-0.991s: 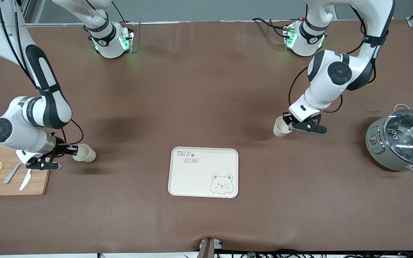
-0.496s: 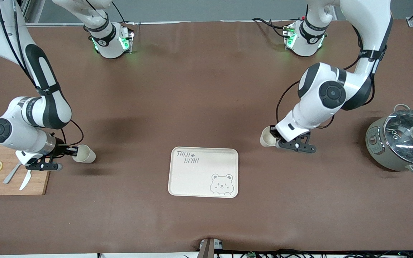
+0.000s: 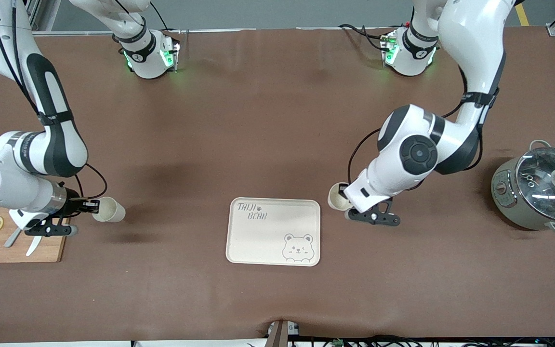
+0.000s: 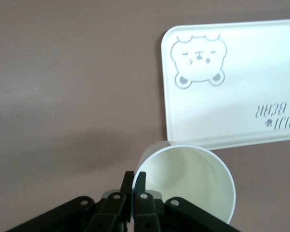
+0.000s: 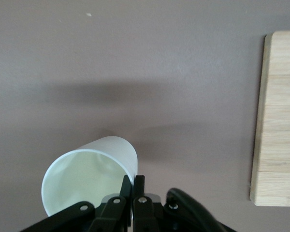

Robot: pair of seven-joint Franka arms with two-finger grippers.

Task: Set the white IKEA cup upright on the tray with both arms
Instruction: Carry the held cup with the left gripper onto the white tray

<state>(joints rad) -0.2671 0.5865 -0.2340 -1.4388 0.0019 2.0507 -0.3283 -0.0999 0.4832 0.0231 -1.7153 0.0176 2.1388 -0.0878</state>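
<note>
The left gripper [image 3: 342, 205], fingers clamped on one white cup's [image 3: 336, 203] rim, hung beside the tray [image 3: 273, 231]. The right gripper [image 3: 95, 207] pinched another cup [image 3: 108, 210] likewise. Light, stiff, probably slippery; rim holds suit them.

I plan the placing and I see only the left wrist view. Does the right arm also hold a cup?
Observer: Yes. The right gripper is shut on a second white cup, over the table beside the wooden cutting board.
Operator: Is the tray free outside my picture?
Observer: The whole tray carries nothing; the left gripper holds the first cup over the table beside it.
Operator: What stands at the left arm's end?
Observer: A grey pot with a glass lid, apart from the tray.
</note>
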